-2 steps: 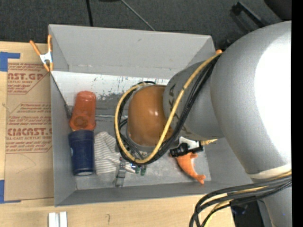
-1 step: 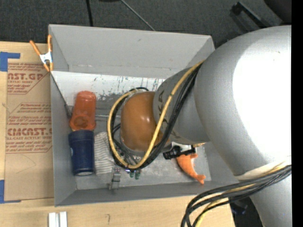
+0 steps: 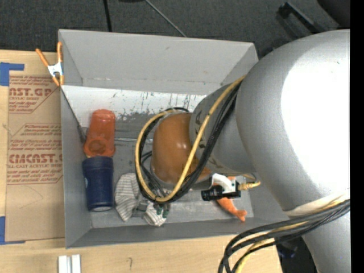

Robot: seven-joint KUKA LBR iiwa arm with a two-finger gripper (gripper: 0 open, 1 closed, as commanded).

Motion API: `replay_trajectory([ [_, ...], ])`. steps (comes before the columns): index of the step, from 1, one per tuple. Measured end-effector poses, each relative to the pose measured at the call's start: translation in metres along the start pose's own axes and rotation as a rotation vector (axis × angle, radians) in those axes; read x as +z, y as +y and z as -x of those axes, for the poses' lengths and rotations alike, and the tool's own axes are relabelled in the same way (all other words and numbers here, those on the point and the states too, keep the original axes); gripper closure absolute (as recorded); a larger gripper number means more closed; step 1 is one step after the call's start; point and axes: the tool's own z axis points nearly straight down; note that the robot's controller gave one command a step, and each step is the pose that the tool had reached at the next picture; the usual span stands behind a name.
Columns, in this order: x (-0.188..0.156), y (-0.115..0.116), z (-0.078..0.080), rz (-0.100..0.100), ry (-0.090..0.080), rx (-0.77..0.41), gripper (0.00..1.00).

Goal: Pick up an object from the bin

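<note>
One arm in from the right, its gripper [image 3: 154, 210] down low near the front wall of the grey metal bin [image 3: 153, 61], tucked under the orange wrist cover [image 3: 170, 147] and its loop of yellow and black cables [image 3: 197, 144]. Cannot tell whether the gripper is open or closed, nor whether it has hold of anything; cover and cables mask it. Directly at the gripper, and trailing off to its left: crumpled grey-and-white cloth [image 3: 127, 194], bunched on the bin floor towards the front left. Likeliest pick, judging by nearness. Should be light, soft and limp, with no fixed shape; not fragile, not slippery. Best taken by pinching a raised fold near the middle of the bunch, since a loose edge may slide out or hang long. Just left of the cloth, touching or nearly so: dark blue cylinder [image 3: 98, 182], lying along the left wall. Beyond it, end to end: orange rounded plastic piece [image 3: 100, 132]. Right of the gripper, apart from the cloth: small orange, white and black toy [image 3: 226, 195].
</note>
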Motion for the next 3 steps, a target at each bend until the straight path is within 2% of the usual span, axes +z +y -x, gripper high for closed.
replay_trajectory([
  [2, -0.004, -0.001, -0.001, -0.003, 0.004, 0.000, 1.00],
  [3, -0.024, -0.002, -0.003, -0.008, 0.011, 0.000, 1.00],
])
